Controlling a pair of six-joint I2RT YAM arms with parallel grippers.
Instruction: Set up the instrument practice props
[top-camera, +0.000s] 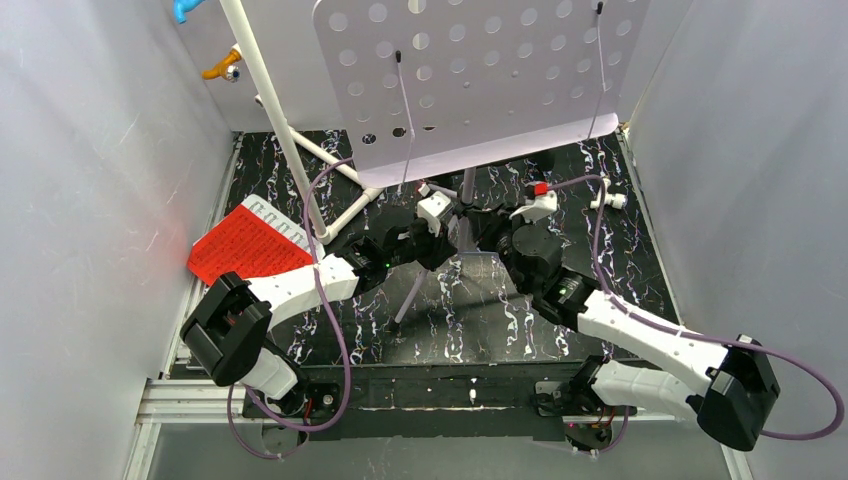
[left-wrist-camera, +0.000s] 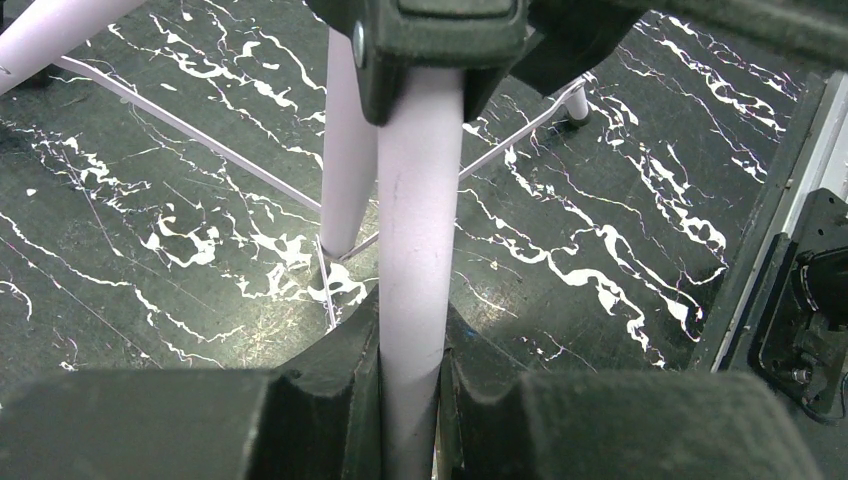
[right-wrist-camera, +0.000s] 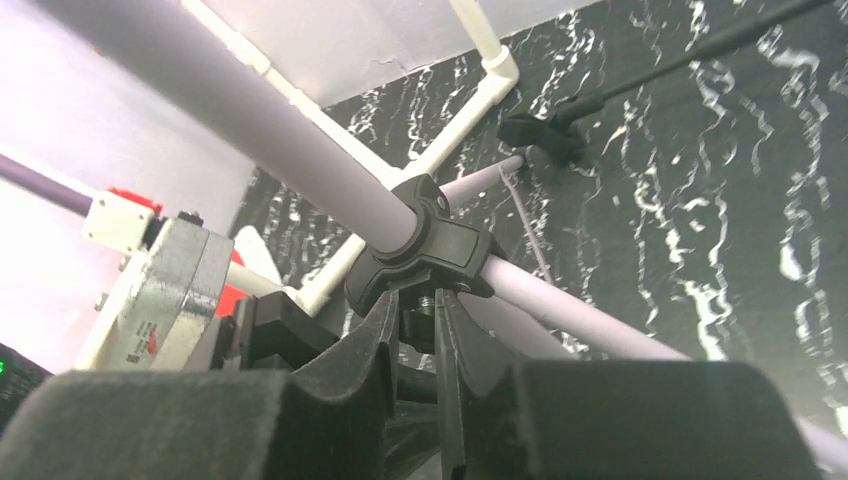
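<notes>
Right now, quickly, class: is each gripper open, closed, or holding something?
Left gripper: closed on a lilac tube of the music stand.
Right gripper: closed on the knob under the stand's black collar.

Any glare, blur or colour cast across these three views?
Top view: sharp, evenly lit; desk very bright, red sheet leaves the wall beside it grey-white. Left wrist: left fingers dark and soft, pole and tabletop sharp. Right wrist: right fingers blurred, hub in focus, tube bright, soft.
</notes>
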